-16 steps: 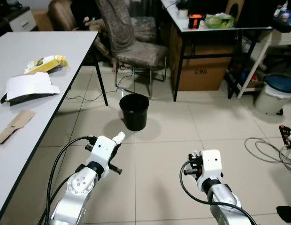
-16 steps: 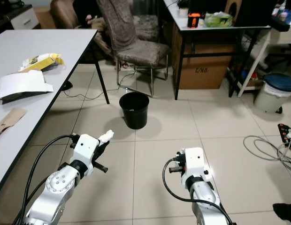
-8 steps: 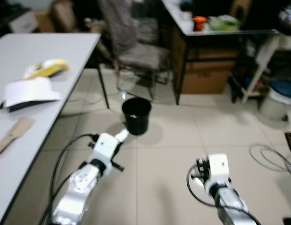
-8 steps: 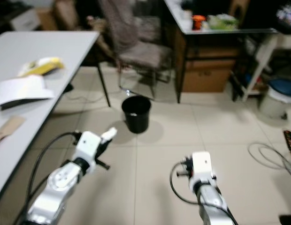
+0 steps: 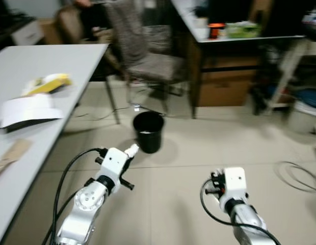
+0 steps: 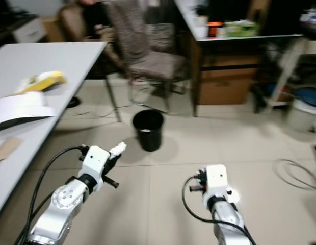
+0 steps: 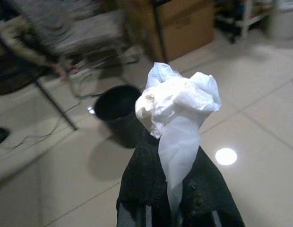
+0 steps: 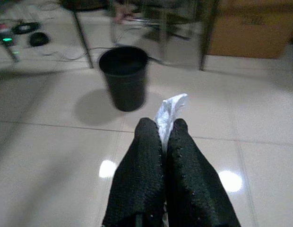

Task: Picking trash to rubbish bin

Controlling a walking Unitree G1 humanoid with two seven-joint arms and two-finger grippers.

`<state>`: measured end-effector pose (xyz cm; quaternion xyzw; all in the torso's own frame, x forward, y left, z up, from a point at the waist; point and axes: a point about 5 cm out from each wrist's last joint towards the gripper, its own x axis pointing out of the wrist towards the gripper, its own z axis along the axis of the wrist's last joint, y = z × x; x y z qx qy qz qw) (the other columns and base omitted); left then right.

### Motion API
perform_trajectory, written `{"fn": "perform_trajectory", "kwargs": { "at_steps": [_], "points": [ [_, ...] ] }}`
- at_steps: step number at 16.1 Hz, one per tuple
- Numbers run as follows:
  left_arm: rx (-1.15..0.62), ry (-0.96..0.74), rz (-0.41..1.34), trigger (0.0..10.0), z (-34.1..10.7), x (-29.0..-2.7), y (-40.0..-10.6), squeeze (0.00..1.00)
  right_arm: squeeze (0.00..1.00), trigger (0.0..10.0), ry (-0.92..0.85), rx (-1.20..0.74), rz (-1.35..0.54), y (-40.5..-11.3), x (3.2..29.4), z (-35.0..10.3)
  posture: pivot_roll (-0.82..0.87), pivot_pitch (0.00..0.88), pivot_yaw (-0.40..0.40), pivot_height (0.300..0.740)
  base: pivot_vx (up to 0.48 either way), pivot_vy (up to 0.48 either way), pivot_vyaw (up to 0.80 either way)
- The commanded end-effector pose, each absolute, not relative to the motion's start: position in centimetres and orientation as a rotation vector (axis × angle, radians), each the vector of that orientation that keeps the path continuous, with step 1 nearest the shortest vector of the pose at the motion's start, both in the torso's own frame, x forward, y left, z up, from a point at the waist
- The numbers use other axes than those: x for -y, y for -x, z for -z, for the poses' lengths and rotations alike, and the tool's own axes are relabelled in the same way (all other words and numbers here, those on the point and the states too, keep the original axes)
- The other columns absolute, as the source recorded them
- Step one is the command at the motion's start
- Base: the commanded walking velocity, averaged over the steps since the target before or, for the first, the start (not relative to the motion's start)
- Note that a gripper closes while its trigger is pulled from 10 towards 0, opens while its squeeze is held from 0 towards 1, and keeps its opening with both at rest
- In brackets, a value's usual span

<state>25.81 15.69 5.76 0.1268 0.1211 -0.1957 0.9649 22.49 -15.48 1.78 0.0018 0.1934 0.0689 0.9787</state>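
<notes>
Since a second ago the camera has been carried forward, so the black rubbish bin (image 5: 148, 131) is seen slightly nearer the arms; the things themselves have not been shifted. No writing can be read, as the head views are blurred.

From the left eye, the bin is seen standing on the tiled floor (image 5: 188, 153) to the right of the table, with a pale scrap inside. A yellow packet (image 5: 46, 83), white folded paper (image 5: 28, 109) and a cardboard piece (image 5: 9, 156) are seen lying along the white table's (image 5: 56, 56) right edge. The left gripper (image 5: 131, 150) is held short of the bin, the right gripper (image 6: 215, 176) well apart from it.

In the left wrist view, crumpled white tissue (image 7: 177, 101) is pinched between pressed-together fingers (image 7: 146, 184).

In the right wrist view, a white scrap (image 8: 169, 112) is pinched between closed fingers (image 8: 139, 165), the bin ahead.
</notes>
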Motion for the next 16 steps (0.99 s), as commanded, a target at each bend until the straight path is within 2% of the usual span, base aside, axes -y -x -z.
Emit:
{"fn": "perform_trajectory", "kwargs": {
  "at_steps": [1, 4, 7, 12, 16],
  "points": [
    [-0.232, -0.258, 0.397, 10.0, -6.1, -15.8, -26.1, 0.0, 0.0, 10.0, 0.001, -0.39, -0.155, -22.5, 15.0, -1.7, -0.03, 0.008, 0.045, 0.74, 0.386, 0.0, 0.0],
    [-0.236, -0.259, 0.405, 10.0, -6.0, -15.7, -26.2, 0.0, 0.0, 10.0, -0.031, -0.397, -0.131, -22.4, 15.2, -1.5, -0.03, 0.005, 0.048, 0.74, 0.401, 0.0, 0.0],
    [-0.241, -0.265, 0.408, 10.0, -5.8, -15.8, -26.2, 0.0, 0.0, 10.0, -0.027, -0.408, -0.127, -22.2, 15.3, -1.2, -0.02, 0.0, 0.045, 0.74, 0.399, 0.0, -0.53],
    [-0.288, -0.275, 0.398, 10.0, -4.4, -16.4, -25.7, 0.0, 0.0, 10.0, -0.018, -0.427, -0.105, -22.3, 15.2, -0.3, -0.02, 0.0, 0.043, 0.74, 0.4, 0.0, 0.0],
    [-0.311, -0.258, 0.353, 10.0, -3.7, -16.9, -25.9, 0.0, 0.0, 10.0, 0.081, -0.405, -0.086, -23.0, 15.4, -0.2, -0.02, 0.0, 0.028, 0.74, 0.4, 0.0, 0.0]
  ]
}}
